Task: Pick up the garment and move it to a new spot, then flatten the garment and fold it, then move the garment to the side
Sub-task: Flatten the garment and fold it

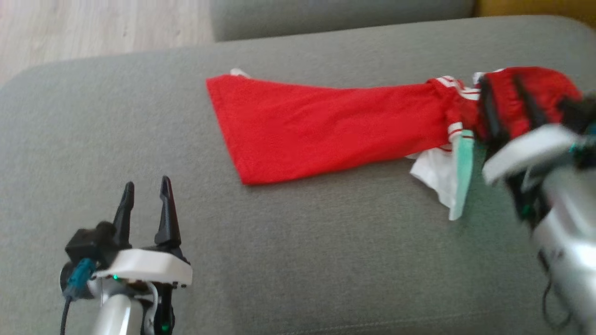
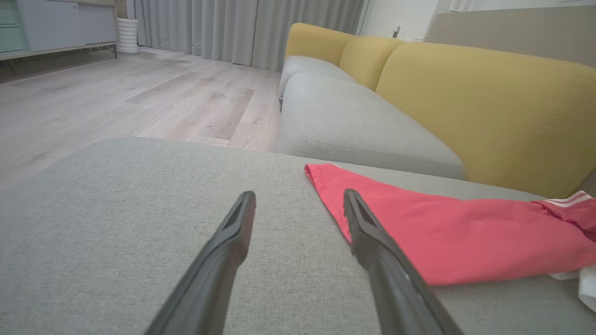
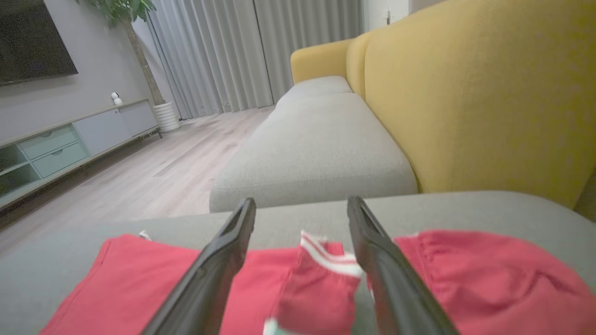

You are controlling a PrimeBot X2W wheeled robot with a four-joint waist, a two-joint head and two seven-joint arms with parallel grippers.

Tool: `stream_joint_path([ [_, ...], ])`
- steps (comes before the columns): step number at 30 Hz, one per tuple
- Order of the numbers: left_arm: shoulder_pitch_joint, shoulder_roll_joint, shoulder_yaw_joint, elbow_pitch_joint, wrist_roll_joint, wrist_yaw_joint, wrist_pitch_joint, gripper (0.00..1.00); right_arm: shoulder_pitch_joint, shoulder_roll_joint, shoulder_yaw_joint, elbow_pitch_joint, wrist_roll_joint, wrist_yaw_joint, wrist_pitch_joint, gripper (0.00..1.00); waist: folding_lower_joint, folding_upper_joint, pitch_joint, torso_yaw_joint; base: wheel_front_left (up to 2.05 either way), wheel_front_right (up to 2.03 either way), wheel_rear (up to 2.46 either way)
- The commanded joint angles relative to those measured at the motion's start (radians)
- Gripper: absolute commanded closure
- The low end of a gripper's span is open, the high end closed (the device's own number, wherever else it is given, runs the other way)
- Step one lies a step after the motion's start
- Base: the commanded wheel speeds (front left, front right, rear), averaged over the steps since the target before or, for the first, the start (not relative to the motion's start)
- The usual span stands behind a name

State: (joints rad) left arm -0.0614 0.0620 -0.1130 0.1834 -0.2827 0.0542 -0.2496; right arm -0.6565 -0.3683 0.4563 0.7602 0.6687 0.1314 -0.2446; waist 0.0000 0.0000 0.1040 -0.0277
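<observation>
On the grey seat cushion [image 1: 326, 260] in front of you, the red garment [image 1: 326, 125] lies stretched out in one long shape; its wide flat end is ahead of the left fingers [image 1: 166, 209] and to their right, apart from them, and its bunched end is at the right fingers [image 1: 490, 111].

The left fingers are released, spread wide with only cushion between them; in the left wrist view these fingers [image 2: 228, 251] point over bare cushion, and the garment [image 2: 442, 232] begins just beside the right-hand one of the pair; the wooden floor [image 2: 139, 93] is far beyond their tips.

The right fingers are also released, standing wide apart and grasping nothing; this part of the head view is blurred; in the right wrist view a raised fold with white stripes [image 3: 330, 258] stands between these fingers [image 3: 219, 260], and the garment [image 3: 139, 284] spreads to both sides of them; you cannot tell whether the fold touches either finger.

Just to the left of the right fingers in the head view, a white cloth [image 1: 435, 174] and a green strip [image 1: 462, 172] come out from under the bunched end; a yellow backrest [image 3: 465, 93] rises ahead of the right fingers, to their right.
</observation>
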Motion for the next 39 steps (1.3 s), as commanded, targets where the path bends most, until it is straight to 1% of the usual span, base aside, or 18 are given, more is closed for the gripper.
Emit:
stream_joint_path([
  [1, -0.023, 0.011, 0.036, -0.041, 0.004, 0.001, -0.012, 0.00, 0.051, 0.004, 0.000, -0.047, -0.020, -0.001, -0.014, 0.00, 0.0000, 0.0000, -0.024, -0.024, 0.00, 0.00, 0.00],
  [5, -0.007, 0.008, 0.032, -0.048, 0.002, 0.001, -0.012, 0.00, 0.172, 0.035, -0.075, -0.127, -0.076, -0.001, -0.017, 0.00, 0.0000, 0.0000, -0.031, -0.034, 0.00, 0.00, 0.00],
  [8, -0.002, 0.007, 0.031, -0.050, 0.001, 0.000, -0.012, 0.00, 0.242, 0.068, -0.125, -0.163, -0.117, -0.001, -0.017, 0.00, 0.0000, 0.0000, -0.031, -0.036, 0.00, 0.00, 0.00],
  [13, -0.008, 0.006, 0.025, -0.047, 0.003, -0.003, -0.012, 0.00, 0.272, 0.101, -0.133, -0.172, -0.168, -0.001, -0.001, 0.00, 0.0000, 0.0000, -0.025, -0.028, 0.00, 0.00, 0.00],
  [17, -0.017, 0.005, 0.021, -0.042, 0.003, -0.006, -0.012, 0.00, 0.247, 0.119, -0.145, -0.137, -0.227, -0.001, 0.078, 0.00, 0.0000, 0.0000, -0.019, -0.013, 0.00, 0.00, 0.00],
  [25, -0.032, 0.003, 0.025, -0.030, -0.002, -0.013, -0.012, 0.00, 0.158, 0.159, -0.235, -0.018, -0.355, -0.001, 0.247, 0.00, 0.0000, 0.0000, 0.001, 0.020, 0.00, 0.00, 0.00],
  [26, -0.033, 0.002, 0.025, -0.030, -0.002, -0.013, -0.012, 0.00, 0.153, 0.165, -0.250, -0.010, -0.366, -0.001, 0.256, 0.17, 0.0000, 0.0000, 0.002, 0.022, 0.00, 0.00, 0.00],
  [27, -0.033, 0.001, 0.026, -0.030, -0.002, -0.012, -0.012, 0.00, 0.149, 0.170, -0.267, -0.005, -0.377, -0.001, 0.259, 0.65, 0.0000, 0.0000, 0.003, 0.024, 0.00, 0.00, 0.00],
  [28, -0.032, 0.001, 0.026, -0.030, -0.002, -0.011, -0.012, 0.00, 0.147, 0.175, -0.284, -0.001, -0.388, -0.001, 0.263, 1.00, 0.0000, 0.0000, 0.004, 0.025, 0.00, 0.00, 0.00],
  [31, -0.029, -0.001, 0.029, -0.029, -0.004, -0.010, -0.012, 0.00, 0.155, 0.182, -0.340, 0.007, -0.412, -0.001, 0.272, 1.00, 0.0000, 0.0000, 0.006, 0.025, 0.00, 0.00, 0.00],
  [32, -0.027, -0.002, 0.030, -0.028, -0.004, -0.010, -0.012, 0.00, 0.166, 0.186, -0.382, 0.003, -0.417, -0.001, 0.273, 1.00, 0.0000, 0.0000, 0.007, 0.022, 0.00, 0.00, 0.00],
  [34, -0.026, -0.002, 0.032, -0.027, -0.003, -0.010, -0.012, 0.00, 0.182, 0.189, -0.421, -0.003, -0.416, -0.001, 0.278, 1.00, 0.0000, 0.0000, 0.008, 0.016, 0.00, 0.00, 0.00],
  [36, -0.028, -0.002, 0.034, -0.027, 0.000, -0.010, -0.012, 0.00, 0.198, 0.192, -0.449, -0.010, -0.413, -0.001, 0.288, 1.00, 0.0000, 0.0000, 0.011, 0.009, 0.00, 0.00, 0.00],
  [38, -0.031, -0.001, 0.032, -0.026, 0.004, -0.013, -0.012, 0.00, 0.213, 0.195, -0.452, -0.024, -0.412, -0.001, 0.295, 1.00, 0.0000, 0.0000, 0.013, 0.001, 0.00, 0.00, 0.00],
  [39, -0.033, 0.001, 0.031, -0.024, 0.005, -0.014, -0.012, 0.00, 0.218, 0.196, -0.448, -0.029, -0.410, -0.001, 0.299, 0.87, 0.0000, 0.0000, 0.015, -0.003, 0.00, 0.00, 0.00],
])
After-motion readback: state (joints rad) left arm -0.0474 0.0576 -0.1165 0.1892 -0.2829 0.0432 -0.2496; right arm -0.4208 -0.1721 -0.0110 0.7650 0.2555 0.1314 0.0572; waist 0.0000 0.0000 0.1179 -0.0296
